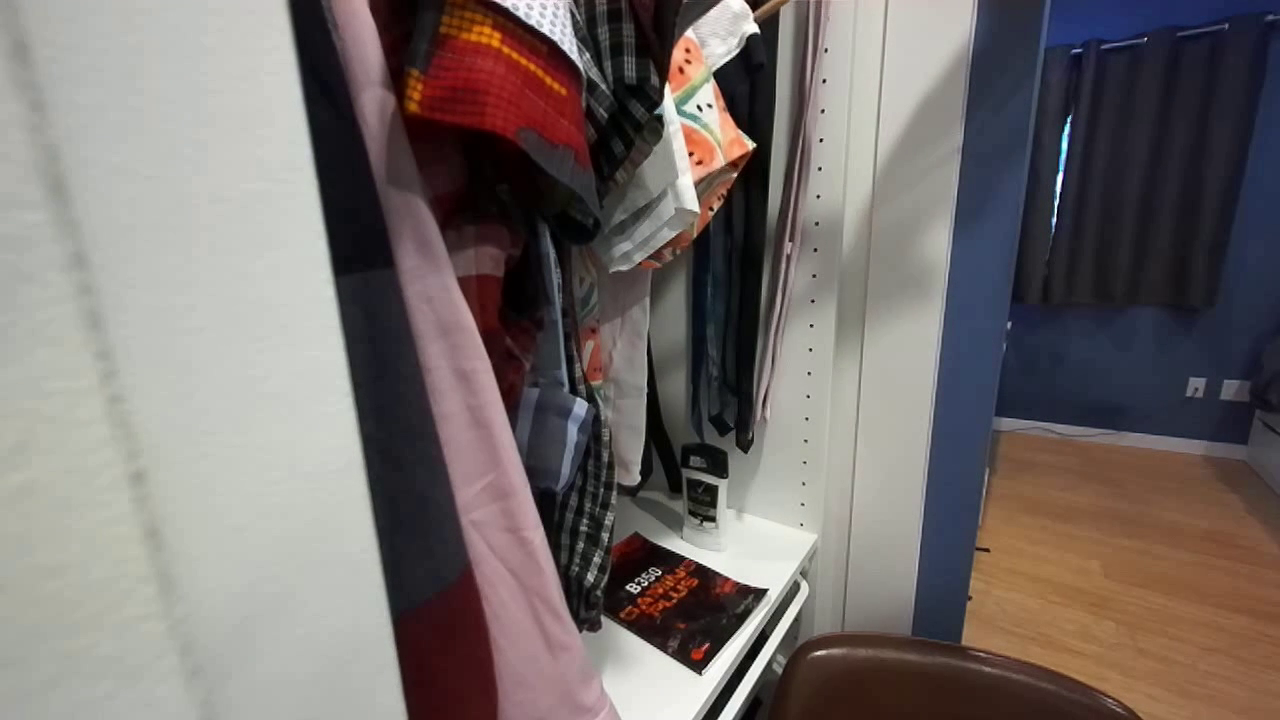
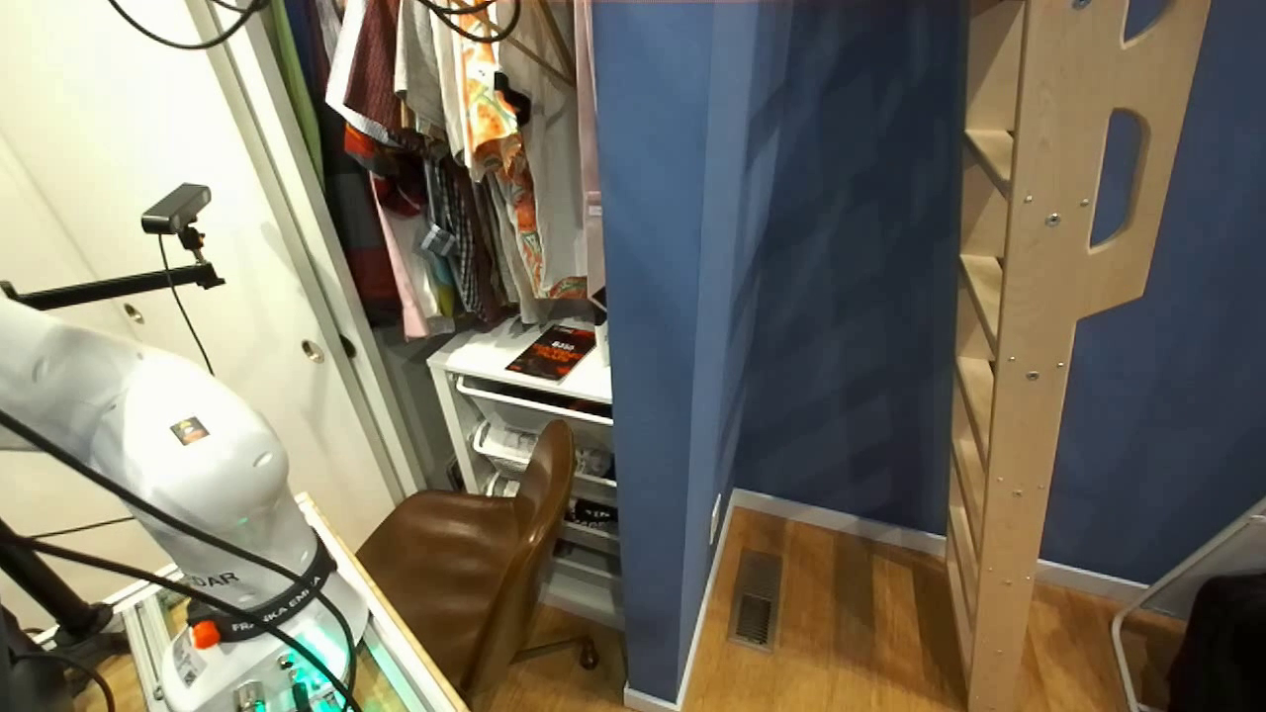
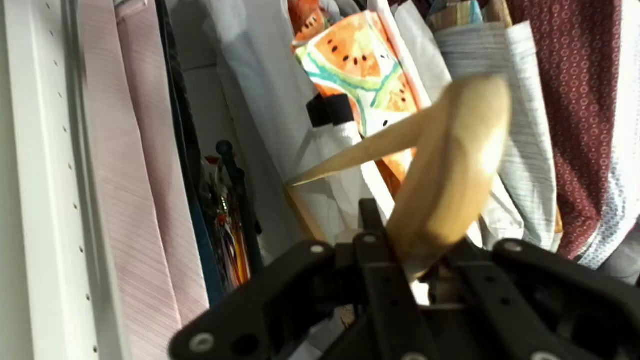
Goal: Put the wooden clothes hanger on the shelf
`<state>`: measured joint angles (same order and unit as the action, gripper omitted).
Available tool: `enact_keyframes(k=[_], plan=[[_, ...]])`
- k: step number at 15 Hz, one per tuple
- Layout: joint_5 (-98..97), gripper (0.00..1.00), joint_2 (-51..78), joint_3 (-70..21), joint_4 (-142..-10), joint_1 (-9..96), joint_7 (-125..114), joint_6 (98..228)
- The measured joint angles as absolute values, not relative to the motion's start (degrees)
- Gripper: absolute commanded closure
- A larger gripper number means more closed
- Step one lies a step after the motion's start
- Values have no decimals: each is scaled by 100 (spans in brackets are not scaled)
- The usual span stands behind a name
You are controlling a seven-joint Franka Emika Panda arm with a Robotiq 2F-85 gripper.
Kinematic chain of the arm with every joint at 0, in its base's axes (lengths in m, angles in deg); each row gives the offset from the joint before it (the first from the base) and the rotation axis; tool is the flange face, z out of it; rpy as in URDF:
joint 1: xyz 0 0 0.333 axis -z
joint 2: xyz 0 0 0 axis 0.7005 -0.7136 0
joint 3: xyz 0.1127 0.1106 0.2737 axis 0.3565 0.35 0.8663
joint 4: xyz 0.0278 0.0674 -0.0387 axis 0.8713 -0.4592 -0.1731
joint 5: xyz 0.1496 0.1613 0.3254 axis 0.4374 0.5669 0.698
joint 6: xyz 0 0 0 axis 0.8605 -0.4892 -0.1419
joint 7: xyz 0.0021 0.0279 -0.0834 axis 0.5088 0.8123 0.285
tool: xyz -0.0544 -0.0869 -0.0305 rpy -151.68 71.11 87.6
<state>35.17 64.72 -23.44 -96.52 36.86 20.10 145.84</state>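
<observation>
The wooden clothes hanger [image 3: 452, 150] stretches up and away from my gripper [image 3: 417, 232] in the wrist view, its near arm large and blurred. The dark fingers [image 3: 371, 217] stand on either side of that arm and are shut on it. Farther off, the hanger narrows to a pointed corner in front of pale garments. Low in the closet, the white shelf [image 2: 473, 348] shows in an exterior view below the hanging clothes. Its right front corner [image 1: 785, 545] shows from closer by. The gripper is out of both exterior views.
On the shelf lie a red-and-black booklet [image 1: 685, 600] and an upright deodorant stick [image 1: 704, 495]. Hanging shirts [image 2: 475, 119] crowd the space above. A brown chair [image 2: 445, 534] stands before the drawers; a blue wall end [image 2: 653, 346] borders the closet.
</observation>
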Motion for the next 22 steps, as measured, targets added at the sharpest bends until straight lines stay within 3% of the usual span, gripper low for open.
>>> enact_keyframes(k=[22], plan=[[3336, 96, 7001, -2767, -10928, 3911, 1153, 12236]])
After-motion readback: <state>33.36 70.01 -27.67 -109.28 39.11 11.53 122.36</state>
